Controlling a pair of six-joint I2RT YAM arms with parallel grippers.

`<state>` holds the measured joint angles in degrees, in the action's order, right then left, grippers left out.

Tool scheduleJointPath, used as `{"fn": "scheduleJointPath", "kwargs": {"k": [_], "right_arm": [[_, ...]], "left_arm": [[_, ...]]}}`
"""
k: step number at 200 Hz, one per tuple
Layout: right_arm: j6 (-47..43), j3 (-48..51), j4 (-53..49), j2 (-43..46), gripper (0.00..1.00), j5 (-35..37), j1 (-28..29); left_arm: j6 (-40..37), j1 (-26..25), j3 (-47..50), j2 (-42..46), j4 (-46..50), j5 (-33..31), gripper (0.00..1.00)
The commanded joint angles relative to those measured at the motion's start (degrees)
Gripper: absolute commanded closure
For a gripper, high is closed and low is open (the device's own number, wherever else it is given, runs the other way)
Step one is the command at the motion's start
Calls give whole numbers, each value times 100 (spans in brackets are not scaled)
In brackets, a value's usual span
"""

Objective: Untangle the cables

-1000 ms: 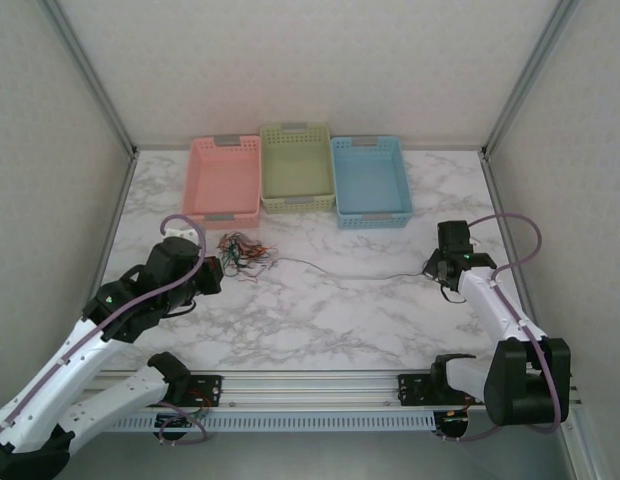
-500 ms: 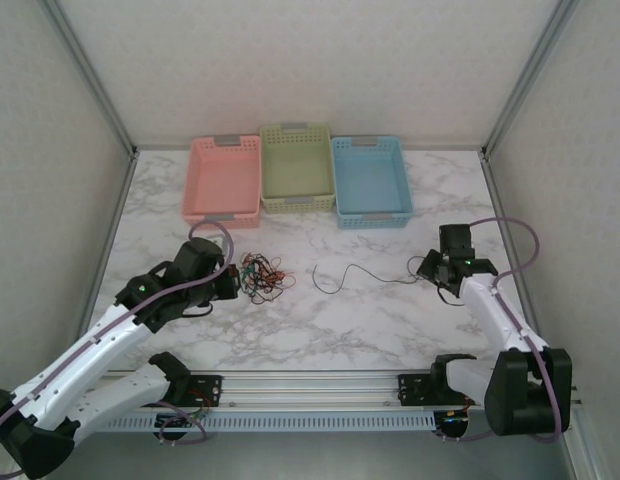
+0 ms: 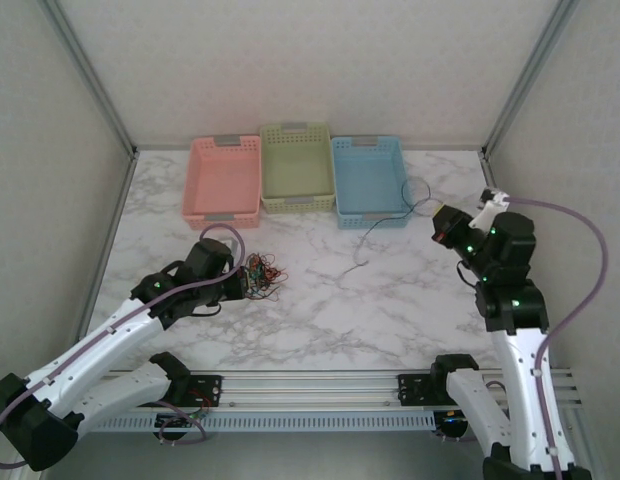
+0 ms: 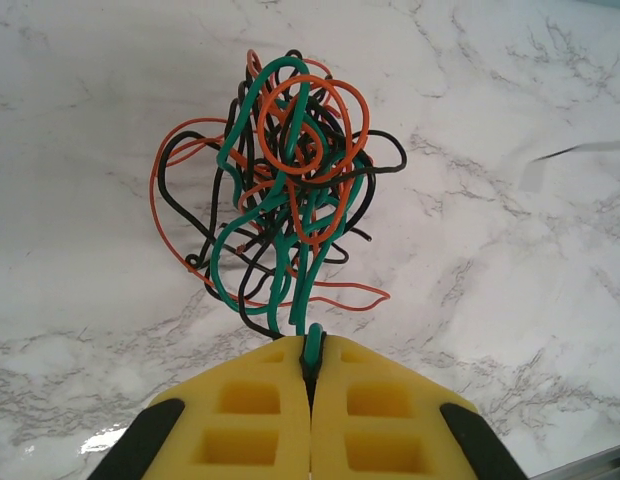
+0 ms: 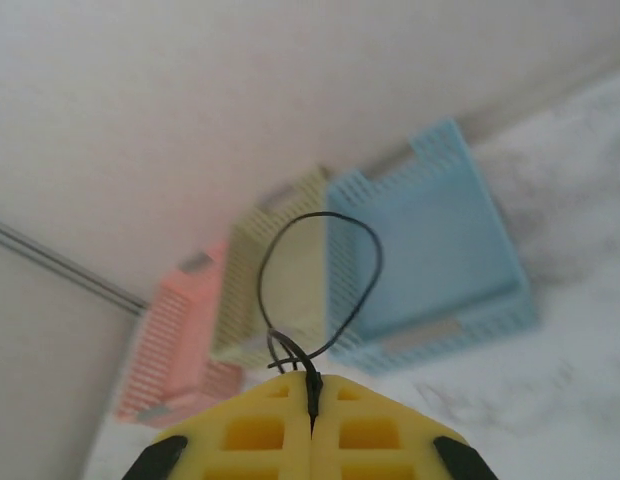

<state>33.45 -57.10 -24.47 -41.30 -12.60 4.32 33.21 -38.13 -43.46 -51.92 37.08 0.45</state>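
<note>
Pinching green cable [image 4: 311,342] of tangle [image 4: 280,190], left jaws closed; right jaws closed on black cable [image 5: 320,214].

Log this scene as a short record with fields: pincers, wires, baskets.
wires: tangle of red-orange, green and black wires bunched on the white marble table
left pincer: shut on a green strand of that tangle
right pincer: raised, shut on a thin black wire
black wire: looped, apart from the tangle
baskets: pink plastic basket, green plastic basket, blue plastic basket, side by side, empty
</note>
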Motion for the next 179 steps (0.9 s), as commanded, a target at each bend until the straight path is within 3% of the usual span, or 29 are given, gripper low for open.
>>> {"fn": "scheduleJointPath", "kwargs": {"k": [1, 58, 179], "right_arm": [[369, -374, 935, -62, 100, -177, 15], [938, -1312, 2259, -1289, 100, -159, 25], [2087, -2812, 2976, -3422, 100, 806, 175]], "left_arm": [[75, 40, 110, -50, -159, 102, 100], [98, 42, 176, -39, -190, 176, 100], [245, 34, 192, 387, -71, 383, 100]]}}
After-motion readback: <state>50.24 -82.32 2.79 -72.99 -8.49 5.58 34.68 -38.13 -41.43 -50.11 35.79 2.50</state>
